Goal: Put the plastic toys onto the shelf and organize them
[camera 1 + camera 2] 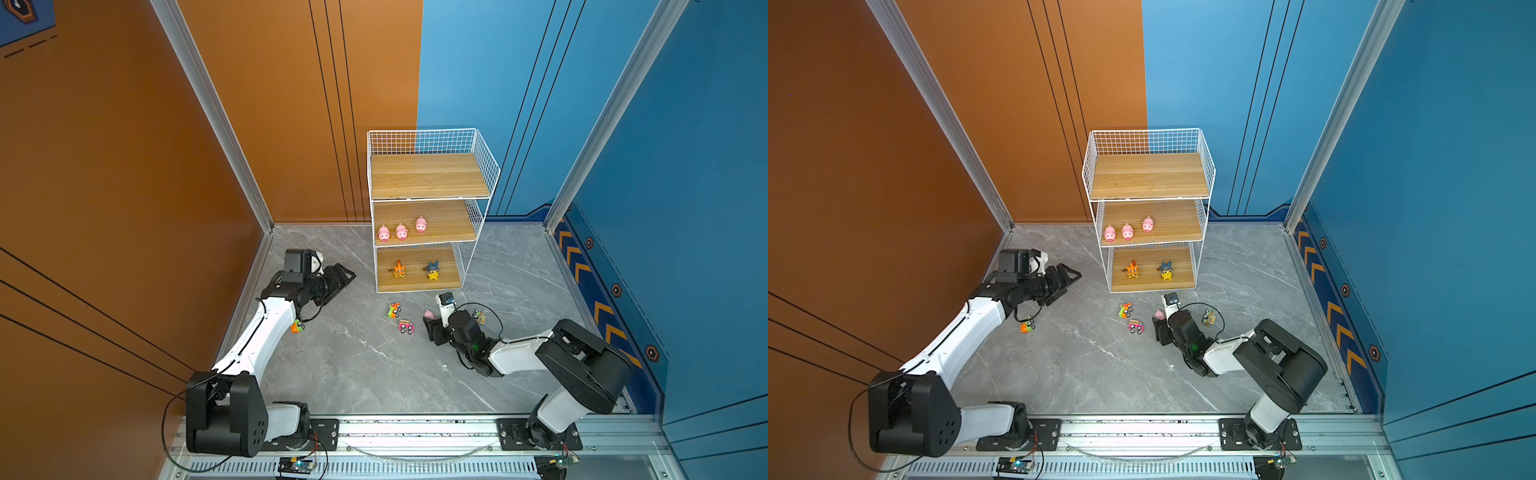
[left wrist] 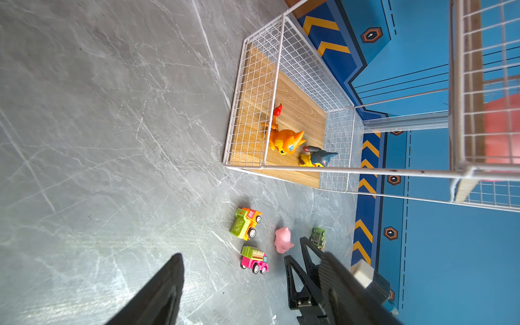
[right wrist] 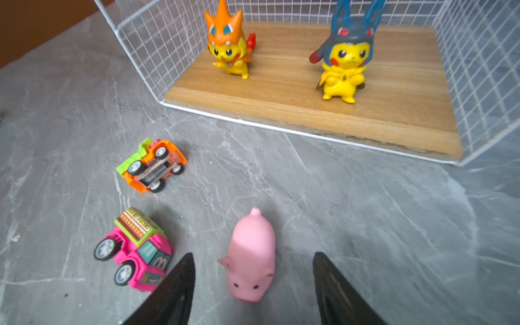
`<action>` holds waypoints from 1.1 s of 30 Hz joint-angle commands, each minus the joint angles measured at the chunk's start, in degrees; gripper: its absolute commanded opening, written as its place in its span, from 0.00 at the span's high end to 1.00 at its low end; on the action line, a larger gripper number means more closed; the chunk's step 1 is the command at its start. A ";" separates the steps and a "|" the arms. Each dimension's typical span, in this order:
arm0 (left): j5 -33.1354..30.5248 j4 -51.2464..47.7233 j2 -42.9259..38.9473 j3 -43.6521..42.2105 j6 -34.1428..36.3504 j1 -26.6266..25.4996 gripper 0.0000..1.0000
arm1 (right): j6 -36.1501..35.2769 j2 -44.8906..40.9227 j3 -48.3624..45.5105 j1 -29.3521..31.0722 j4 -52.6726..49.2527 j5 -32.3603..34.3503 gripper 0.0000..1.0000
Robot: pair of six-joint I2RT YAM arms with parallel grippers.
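Grasping looks like the step in hand. The small rounded pink plastic pig (image 3: pixel 251 244) lies on the grey marbled tabletop (image 3: pixel 365 225), at 6 o'clock of the three-tier white wire shelf with wooden boards (image 1: pixel 432 176) in both top views. The right gripper (image 3: pixel 253 254) hangs over the pig with its fingers wide, one on each side of the body, neither touching.

To do it well, the fingers should sink until they flank the thickest part of the body, then close squarely across it. A high or skewed pinch could squeeze the rounded sides out. The pink toy car with a green roof (image 3: pixel 135 250) sits near, at 9 o'clock of the pig in the right wrist view, so the finger on that side needs care.

Three matching pink pigs (image 1: pixel 401 230) line the middle board, and the bare wood at their 3 o'clock looks the natural spot. The left gripper (image 1: pixel 349 275), at 9 o'clock of the shelf, has its fingers apart and empty.
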 commanded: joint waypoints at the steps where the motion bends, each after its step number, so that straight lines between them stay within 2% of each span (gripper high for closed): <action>1: 1.77 1.15 0.76 -1.01 -0.87 0.63 0.23 | 4.06 -0.55 -4.03 2.08 7.92 4.40 0.33; 9: 2.27 1.63 0.53 -1.28 -1.16 0.81 0.23 | 4.56 11.12 -7.81 4.15 28.37 7.12 0.36; 14: 2.45 1.72 0.64 -1.28 -1.25 1.07 0.23 | 3.94 17.14 -7.61 4.76 34.73 8.45 0.37; 33: 2.84 2.17 1.02 -1.37 -1.73 2.12 0.23 | 2.44 21.69 -1.48 4.40 29.53 10.84 0.51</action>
